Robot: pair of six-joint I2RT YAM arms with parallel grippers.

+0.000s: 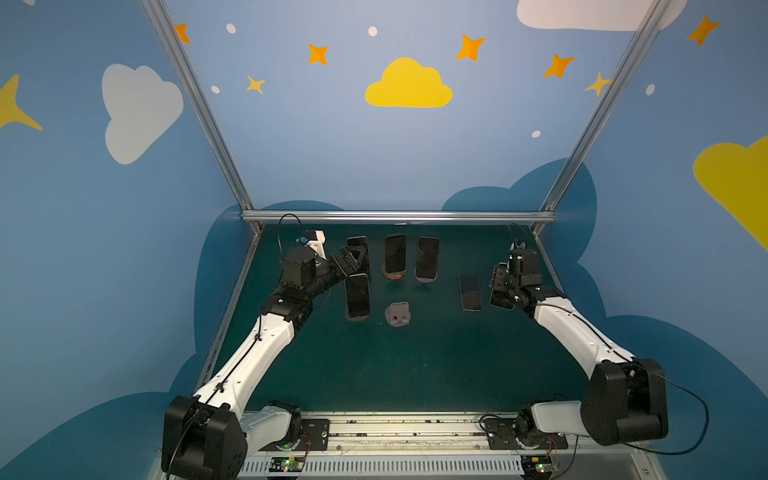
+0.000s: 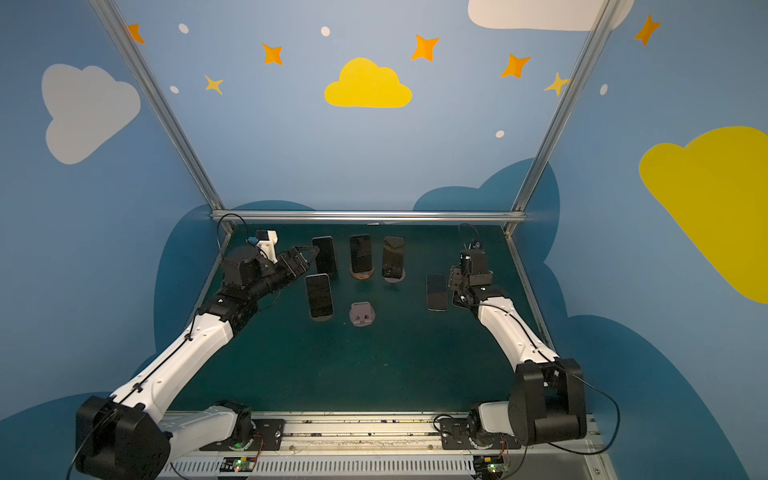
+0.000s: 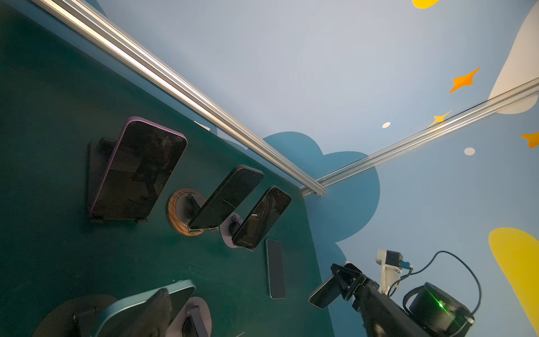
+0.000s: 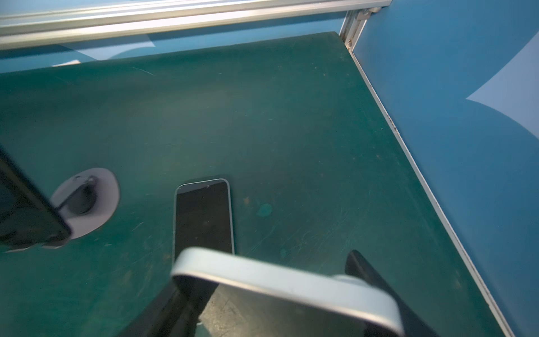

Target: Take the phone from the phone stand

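1. The right gripper (image 3: 339, 281) is clenched across the width of the phone (image 4: 291, 289) and holds it tilted near the table's right edge, well apart from any stand. The right wrist view shows only the phone's pale blue-grey rim and a strip of its face, and the frame edge cuts off the rest. In both top views the arm hides most of the phone, so it cannot be told whether its low end touches the green table (image 1: 415, 365).
2. The left gripper (image 1: 354, 258) has its jaws spread wide and empty beside the purple-rimmed phone (image 3: 137, 169) at the back left. Contact between them cannot be judged.
3. Just beside the held phone, a flat phone (image 1: 470, 292) lies screen up on the table.
4. The empty stand (image 1: 398, 316), pinkish grey, sits near the middle with nothing in it.
5. The other stands each hold a phone:
   - The purple-rimmed phone leans on a dark stand.
   - The middle phone (image 1: 395, 252) leans on a round wooden stand (image 3: 178, 213).
   - The back-right phone (image 1: 427, 257) stands on a pale grey round base.
   - The front-left phone (image 1: 357, 297) is blue-rimmed — half cut off in the left wrist view.
6. All the screens are dark, and any marks on the cases are too small to read.
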